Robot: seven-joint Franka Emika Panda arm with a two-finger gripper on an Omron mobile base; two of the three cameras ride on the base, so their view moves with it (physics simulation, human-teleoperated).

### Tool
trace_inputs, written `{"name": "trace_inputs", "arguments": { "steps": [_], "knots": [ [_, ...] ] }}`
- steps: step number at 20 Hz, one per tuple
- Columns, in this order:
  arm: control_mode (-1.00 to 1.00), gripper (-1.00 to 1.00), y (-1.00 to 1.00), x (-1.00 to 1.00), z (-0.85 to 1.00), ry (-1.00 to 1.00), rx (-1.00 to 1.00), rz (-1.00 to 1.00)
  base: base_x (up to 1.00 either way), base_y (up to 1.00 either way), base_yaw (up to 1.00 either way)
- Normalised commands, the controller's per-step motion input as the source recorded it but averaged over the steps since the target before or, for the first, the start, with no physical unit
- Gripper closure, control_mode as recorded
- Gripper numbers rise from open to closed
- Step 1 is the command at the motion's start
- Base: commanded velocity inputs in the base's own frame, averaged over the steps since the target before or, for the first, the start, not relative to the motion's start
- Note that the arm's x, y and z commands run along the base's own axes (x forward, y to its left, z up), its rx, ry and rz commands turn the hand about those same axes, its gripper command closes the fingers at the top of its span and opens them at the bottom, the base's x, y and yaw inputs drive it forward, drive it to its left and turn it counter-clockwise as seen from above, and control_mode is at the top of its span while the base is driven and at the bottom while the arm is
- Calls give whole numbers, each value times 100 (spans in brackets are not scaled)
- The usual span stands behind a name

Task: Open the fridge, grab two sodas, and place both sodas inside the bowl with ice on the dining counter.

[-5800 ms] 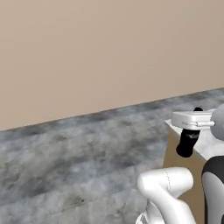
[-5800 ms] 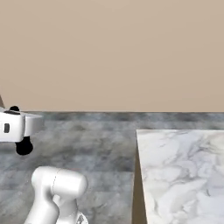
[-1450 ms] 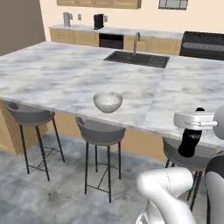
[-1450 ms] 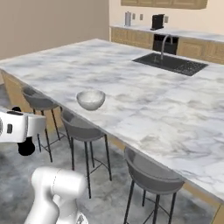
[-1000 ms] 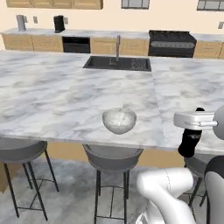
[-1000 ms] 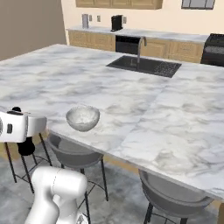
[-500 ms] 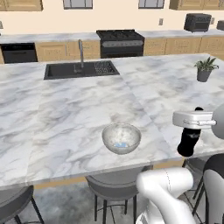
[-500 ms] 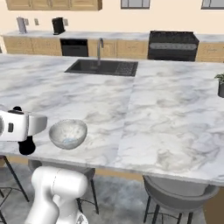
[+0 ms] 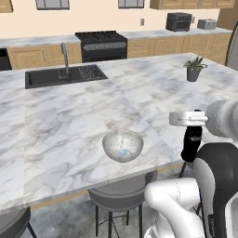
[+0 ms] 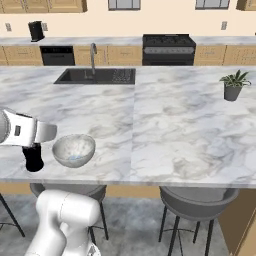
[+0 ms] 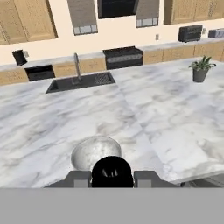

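Gripper (image 9: pixel 191 148) was clenched on a dark can (image 9: pixel 190 138). The can hung upright, long axis vertical, top end up into the hand. It read as black and no label could be made out. From the hand camera its round dark end (image 11: pixel 112 171) sat between the two grey pads.

Bowl (image 9: pixel 116 155) lay at 9 o'clock of the gripper in the left base view and at 3 o'clock (image 10: pixel 67 159) in the right base view, near but apart. It stood upright with its mouth up, holding pale contents with a small blue patch low inside. In the hand view the bowl (image 11: pixel 89 151) was at 11 o'clock, just beyond the can.

Against the frame half a second earlier, the whole scene had shifted, so the camera moved, not the objects. The bowl showed about the same size. The gripper moved a little in frame, still clamped.

The bowl sat close to the near edge of the dining counter (image 9: pixel 69 121), with a stool (image 9: pixel 122 193) under that edge. Bare marble ran from 12 to 2 o'clock of the bowl as far as the potted plant (image 9: pixel 194 69). The black sink (image 9: pixel 60 76) was well apart at 11 o'clock. I could not tell how high the can was over the marble.
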Motion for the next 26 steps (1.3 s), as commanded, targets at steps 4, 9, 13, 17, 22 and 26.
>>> {"name": "trace_inputs", "arguments": {
  "steps": [4, 9, 13, 17, 22, 26],
  "knots": [
    [-100, 100, 0, 100, -4, 41, 0, 20, 0, 0, 0],
    [-100, 100, 25, 87, -33, 35, -10, 24, 0, 0, 0],
    [-100, 100, 63, 59, -40, 38, -26, 16, 0, 0, 0],
    [-100, 100, 52, 49, -33, 23, -22, 15, 0, 0, 0],
    [-100, 100, 8, 41, -31, 12, -9, 19, 0, 0, 0],
    [-100, 100, 0, 20, -38, 3, -2, 20, 0, 0, 0]
  ]
}}
